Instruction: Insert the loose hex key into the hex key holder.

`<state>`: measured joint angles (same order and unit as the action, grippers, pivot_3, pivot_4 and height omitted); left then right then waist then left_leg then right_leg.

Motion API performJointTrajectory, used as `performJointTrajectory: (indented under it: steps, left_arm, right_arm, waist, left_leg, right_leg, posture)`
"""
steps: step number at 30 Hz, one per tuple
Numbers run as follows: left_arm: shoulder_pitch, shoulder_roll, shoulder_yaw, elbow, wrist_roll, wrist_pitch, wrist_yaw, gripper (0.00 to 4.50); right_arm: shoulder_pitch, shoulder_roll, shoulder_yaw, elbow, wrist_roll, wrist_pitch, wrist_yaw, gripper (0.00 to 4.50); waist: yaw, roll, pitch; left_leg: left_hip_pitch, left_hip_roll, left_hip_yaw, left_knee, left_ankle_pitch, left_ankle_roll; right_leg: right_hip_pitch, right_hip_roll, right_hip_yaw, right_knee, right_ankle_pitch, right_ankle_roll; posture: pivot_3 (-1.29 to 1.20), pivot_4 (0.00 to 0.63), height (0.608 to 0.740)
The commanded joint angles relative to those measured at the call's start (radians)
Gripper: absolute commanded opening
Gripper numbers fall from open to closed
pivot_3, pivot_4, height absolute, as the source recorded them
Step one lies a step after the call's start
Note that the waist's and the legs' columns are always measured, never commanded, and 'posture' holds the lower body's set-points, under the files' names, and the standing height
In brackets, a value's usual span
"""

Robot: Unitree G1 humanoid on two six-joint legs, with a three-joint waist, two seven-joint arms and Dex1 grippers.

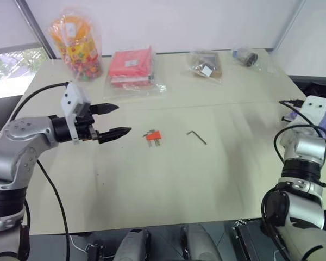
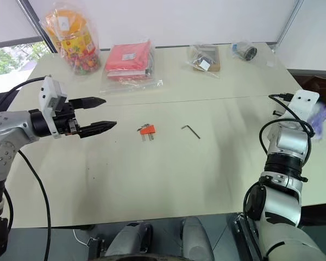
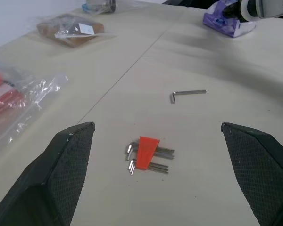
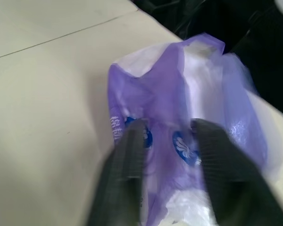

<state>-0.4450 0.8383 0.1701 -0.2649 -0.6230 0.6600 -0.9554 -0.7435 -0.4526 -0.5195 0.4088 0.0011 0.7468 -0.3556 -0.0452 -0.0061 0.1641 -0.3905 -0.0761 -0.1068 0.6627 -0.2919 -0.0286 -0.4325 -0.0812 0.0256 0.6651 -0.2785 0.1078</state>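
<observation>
Counter [image 1: 168, 179]: beige; carries every item.
Left gripper [image 1: 111, 120]: fingers spread wide, empty, left of the hex key holder.
Right gripper [image 4: 167, 141]: fingers parted around a purple packet [image 4: 188, 94], grip uncertain, far right of the holder.
Hex key holder [image 1: 154, 136]: orange, lying flat mid-counter.
Loose hex key [image 1: 196, 137]: flat, just right of the holder, apart.

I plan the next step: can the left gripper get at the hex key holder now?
Probably yes: the left gripper is open, pointing toward the hex key holder, with only bare table between.
</observation>
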Motion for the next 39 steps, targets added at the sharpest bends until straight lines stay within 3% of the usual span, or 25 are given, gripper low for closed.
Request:
performJointTrajectory:
  steps: [1, 3, 12, 14, 19, 23, 27, 30, 33, 39]
  left_arm:
    - [-0.013, 0.006, 0.005, -0.009, 0.002, -0.018, -0.005, 4.50]
    - [-0.016, 0.004, 0.005, -0.007, 0.002, -0.015, -0.006, 4.50]
    - [-0.023, 0.005, 0.009, -0.001, -0.005, -0.007, -0.007, 4.50]
    - [-0.026, 0.003, 0.008, 0.001, -0.009, -0.002, -0.008, 4.50]
    - [-0.040, 0.000, 0.007, 0.012, -0.014, 0.008, -0.011, 4.50]
    - [-0.040, 0.001, 0.009, 0.010, -0.013, 0.012, -0.015, 4.50]
    - [-0.025, 0.009, 0.029, -0.007, -0.025, 0.028, -0.008, 4.50]
    - [-0.005, 0.015, 0.045, -0.027, -0.035, 0.042, -0.003, 4.50]
    - [0.016, 0.019, 0.059, -0.048, -0.044, 0.051, 0.012, 4.50]
    - [0.041, 0.024, 0.089, -0.086, -0.064, 0.073, 0.046, 4.50]
  right_arm:
    - [-0.009, -0.014, -0.007, -0.063, 0.003, -0.016, -0.019, 3.50]
    - [-0.006, -0.020, -0.002, -0.079, -0.002, -0.020, -0.027, 4.46]
    - [0.037, 0.011, 0.174, -0.363, 0.021, -0.035, 0.138, 4.46]
    - [0.018, 0.026, 0.231, -0.409, 0.072, 0.005, 0.243, 4.46]
    - [-0.058, -0.038, 0.469, -0.372, 0.222, 0.052, 0.737, 4.46]
    - [-0.091, -0.142, 0.663, -0.264, 0.210, -0.123, 1.124, 4.46]
    - [-0.168, -0.154, 0.771, -0.020, 0.145, -0.378, 1.362, 4.46]
    - [-0.238, -0.124, 0.823, 0.174, 0.082, -0.551, 1.452, 4.46]
    - [-0.315, -0.062, 0.850, 0.378, 0.012, -0.727, 1.452, 4.46]
    - [-0.422, 0.060, 0.844, 0.635, -0.052, -0.911, 1.488, 4.46]
  waist:
    - [0.001, 0.000, 0.000]
    - [0.002, 0.000, 0.000]
    - [-0.002, 0.000, 0.000]
    - [-0.001, 0.000, 0.000]
    - [-0.001, 0.000, 0.000]
    - [0.010, 0.000, 0.000]
    - [0.004, 0.000, 0.000]
    - [-0.001, 0.000, 0.000]
    - [-0.008, 0.000, 0.000]
    - [-0.021, 0.000, 0.000]
  left_leg:
    - [0.000, 0.000, 0.000, 0.000, 0.000, 0.000]
    - [0.000, 0.000, 0.000, 0.000, 0.000, 0.000]
    - [0.000, 0.000, 0.000, 0.000, 0.000, 0.000]
    - [0.000, 0.000, 0.000, 0.000, 0.000, 0.000]
    - [0.000, 0.000, -0.001, 0.000, 0.000, 0.000]
    - [0.000, -0.001, -0.003, 0.001, -0.001, 0.001]
    - [0.000, -0.001, -0.002, 0.002, -0.001, 0.002]
    - [0.000, -0.001, -0.002, 0.002, -0.001, 0.001]
    - [0.000, 0.000, -0.002, 0.001, -0.001, 0.001]
    - [0.000, 0.000, -0.002, 0.000, 0.000, 0.000]
  right_leg:
    - [0.000, 0.000, 0.000, 0.000, 0.000, 0.000]
    - [0.000, 0.000, 0.000, 0.000, 0.000, 0.000]
    - [0.000, 0.000, 0.000, 0.000, 0.000, 0.000]
    - [0.000, 0.001, 0.000, 0.000, 0.000, 0.000]
    - [0.000, 0.001, 0.000, 0.000, 0.000, 0.000]
    - [0.002, 0.001, -0.003, -0.001, 0.000, 0.000]
    - [0.003, 0.000, -0.003, -0.004, 0.000, 0.000]
    - [0.002, 0.000, -0.003, -0.002, 0.000, 0.000]
    - [0.000, 0.000, -0.002, -0.002, 0.000, 0.000]
    - [0.000, 0.000, -0.002, -0.001, 0.000, 0.000]
  posture:
    - [0.00, 0.150, 0.740]
    - [0.00, 0.150, 0.740]
    - [0.00, 0.150, 0.740]
    - [0.00, 0.150, 0.740]
    - [0.00, 0.150, 0.740]
    - [0.00, 0.150, 0.740]
    - [0.00, 0.150, 0.740]
    - [0.00, 0.150, 0.740]
    - [0.00, 0.150, 0.740]
    - [0.00, 0.150, 0.740]
